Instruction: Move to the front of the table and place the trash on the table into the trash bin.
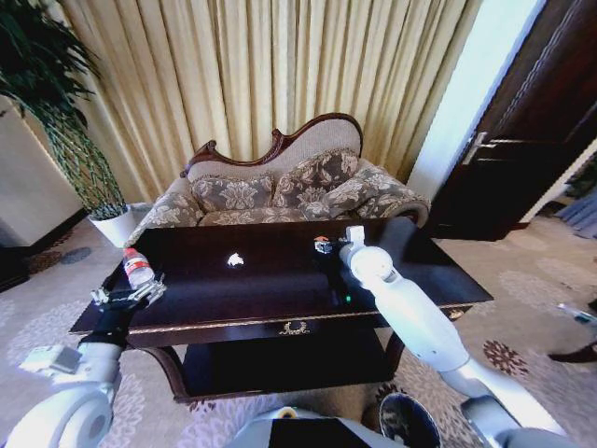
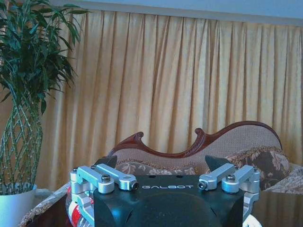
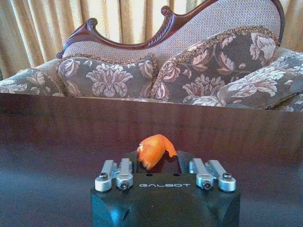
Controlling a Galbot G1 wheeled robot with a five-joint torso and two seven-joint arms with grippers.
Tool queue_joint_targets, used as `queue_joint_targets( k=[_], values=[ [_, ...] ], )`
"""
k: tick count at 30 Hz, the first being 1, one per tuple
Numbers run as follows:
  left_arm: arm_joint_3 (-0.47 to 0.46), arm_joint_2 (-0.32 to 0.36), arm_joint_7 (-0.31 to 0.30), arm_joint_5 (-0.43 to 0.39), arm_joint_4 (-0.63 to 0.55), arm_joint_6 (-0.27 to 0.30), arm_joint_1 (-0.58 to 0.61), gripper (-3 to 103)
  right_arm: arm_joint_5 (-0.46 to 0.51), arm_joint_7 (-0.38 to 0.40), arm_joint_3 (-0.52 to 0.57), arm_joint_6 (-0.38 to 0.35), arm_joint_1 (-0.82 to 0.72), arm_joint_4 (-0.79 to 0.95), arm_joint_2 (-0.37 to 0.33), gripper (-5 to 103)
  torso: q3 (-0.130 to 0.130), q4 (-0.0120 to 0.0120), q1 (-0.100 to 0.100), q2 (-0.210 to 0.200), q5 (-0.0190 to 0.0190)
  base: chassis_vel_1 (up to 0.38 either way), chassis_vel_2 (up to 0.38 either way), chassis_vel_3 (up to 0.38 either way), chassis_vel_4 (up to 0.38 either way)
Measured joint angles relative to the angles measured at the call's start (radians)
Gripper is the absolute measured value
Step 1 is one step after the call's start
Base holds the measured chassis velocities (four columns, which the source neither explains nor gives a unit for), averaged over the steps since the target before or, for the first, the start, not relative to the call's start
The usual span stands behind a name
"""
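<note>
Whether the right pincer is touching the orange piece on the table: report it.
Not touching. In the right wrist view the orange piece sits loosely between the right pincer's dark fingers, not filling the space between them, with a gap visible.

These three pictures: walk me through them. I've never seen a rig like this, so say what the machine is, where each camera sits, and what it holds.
It is a wheeled robot with two arms. The wide picture comes from its head, looking down on the table. The other two come from cameras on its wrists. The left gripper is at the table's left end, empty, near the bottle with the red label. The right gripper reaches across the table and sits around the orange piece. A crumpled paper bit lies mid-table. The trash bin stands on the floor, by the robot's right arm.
</note>
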Motion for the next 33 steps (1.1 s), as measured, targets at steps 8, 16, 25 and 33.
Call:
queue_joint_targets(
  k=[8,16,25,33],
  values=[
    [-0.003,-0.002,0.002,-0.001,-0.006,-0.002,0.004,100,-0.005,0.000,0.010,0.004,-0.013,0.009,-0.004,21,0.000,0.0001,0.000,0.000,0.0000,0.000,0.000,0.000,0.000],
    [0.006,0.004,0.002,0.000,-0.007,-0.002,-0.001,100,-0.007,-0.008,0.033,0.016,-0.033,0.016,-0.011,1,0.000,0.0000,0.000,0.000,0.0000,0.000,0.000,0.000,0.000],
    [0.008,0.006,0.003,0.001,-0.006,-0.002,-0.001,100,-0.007,-0.020,0.059,0.059,-0.047,0.020,-0.007,0,0.000,0.0000,0.000,0.000,0.0000,0.000,0.000,0.000,0.000],
    [0.008,0.003,0.005,0.003,-0.006,-0.002,0.000,100,-0.006,-0.040,0.135,0.159,-0.091,0.077,-0.007,0,0.000,0.0000,0.000,0.000,0.0001,0.000,0.000,0.000,0.000]
  ],
)
